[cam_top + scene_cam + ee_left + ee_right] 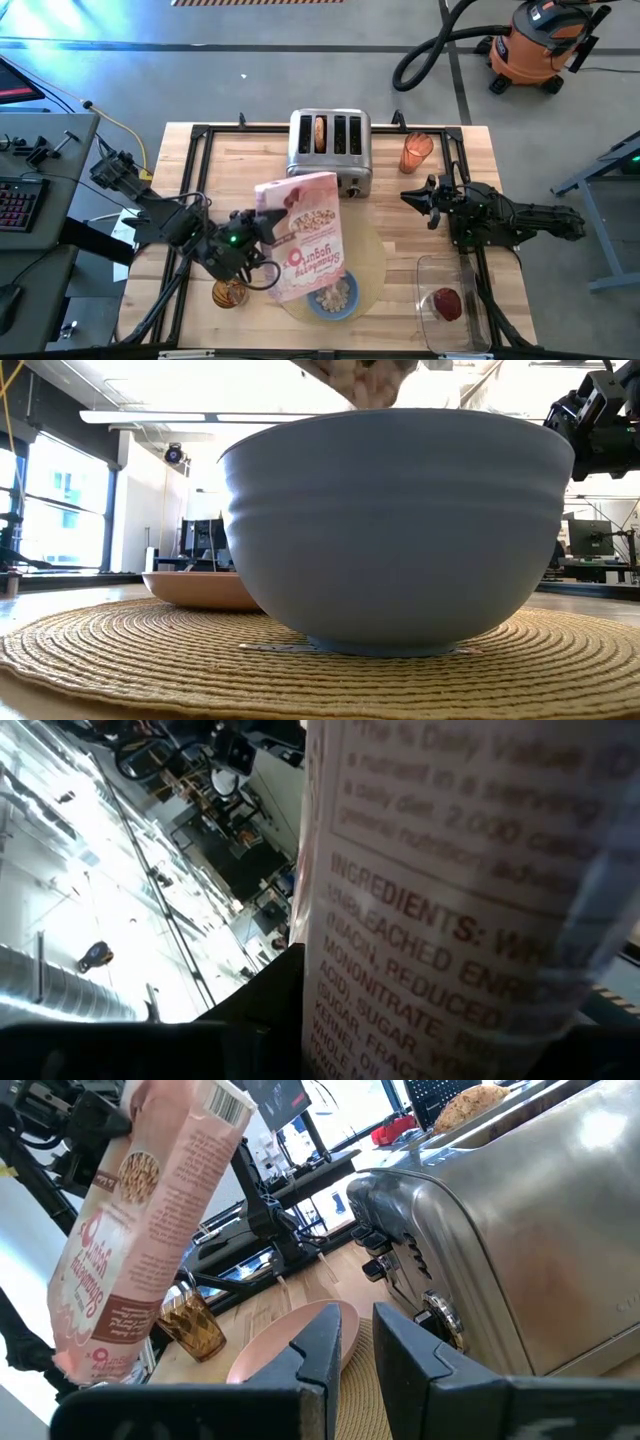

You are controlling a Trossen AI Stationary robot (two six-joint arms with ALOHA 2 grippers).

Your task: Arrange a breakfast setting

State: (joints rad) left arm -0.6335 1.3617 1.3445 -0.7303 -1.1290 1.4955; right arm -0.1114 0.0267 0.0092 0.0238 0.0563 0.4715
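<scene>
- a four-slot steel toaster (331, 141) was set at the table's far middle.
- an orange translucent cup (416, 152) was placed just beside it.
- an amber glass (229, 293) was seen near the front edge.
- an orange shop vacuum (538, 42) was parked on the floor.

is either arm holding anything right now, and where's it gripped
The left tool holds the pink cereal box by its side edge, tipped upside down over the blue bowl. The right tool, beside the toaster, holds nothing.
</scene>
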